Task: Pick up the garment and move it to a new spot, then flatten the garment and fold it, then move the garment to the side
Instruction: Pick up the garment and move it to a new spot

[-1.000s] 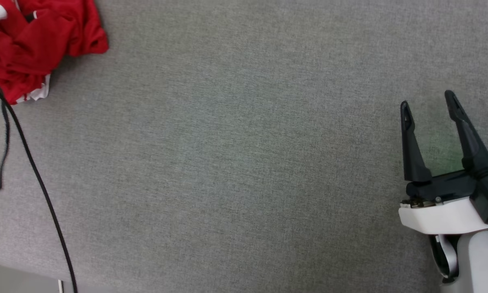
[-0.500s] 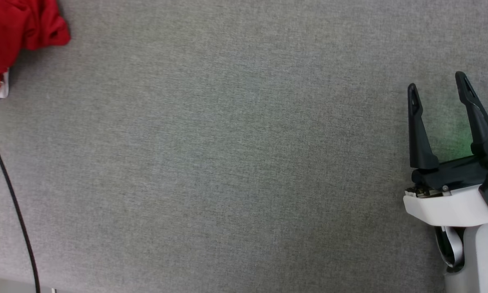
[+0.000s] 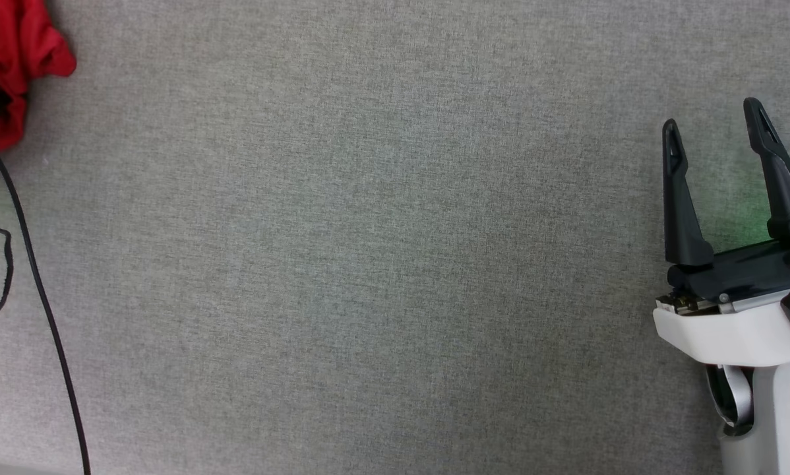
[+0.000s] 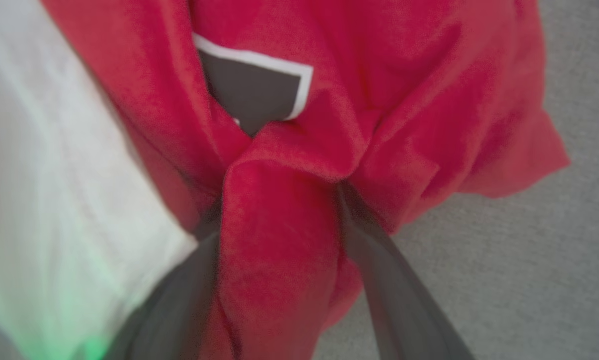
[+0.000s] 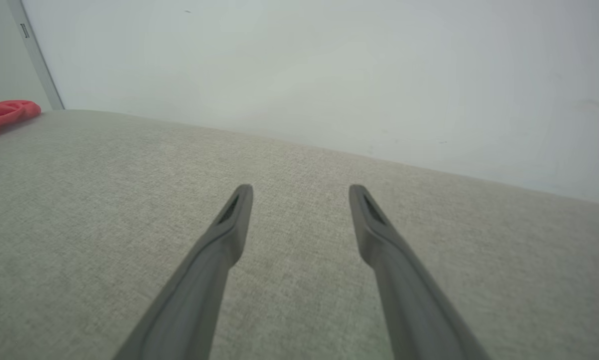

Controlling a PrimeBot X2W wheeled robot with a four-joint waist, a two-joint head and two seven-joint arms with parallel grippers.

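Observation:
The garment (image 3: 12,46), a crumpled red T-shirt, reaches in from the upper left corner of the head view over the grey cloth surface (image 3: 368,264). In the blurred left wrist view my left gripper (image 4: 277,210) is closing on the garment (image 4: 429,100). A thick red fold sits between the two fingers and hides their tips. Its white sleeve (image 4: 54,175) hangs to the left, and a dark label (image 4: 252,95) shows above the fold. My right gripper (image 3: 711,115) stands open at the lower right, far from the shirt. The right gripper (image 5: 299,187) holds nothing, and a bit of the garment (image 5: 4,112) lies far left.
A black cable (image 3: 39,297) runs down the left edge of the head view, with a thinner loop beside it. A pale wall (image 5: 329,65) rises behind the grey surface in the right wrist view.
The garment has slid further out of the head view at the upper left, so less of it shows. The right gripper sits a little higher in that view. The cable has shifted.

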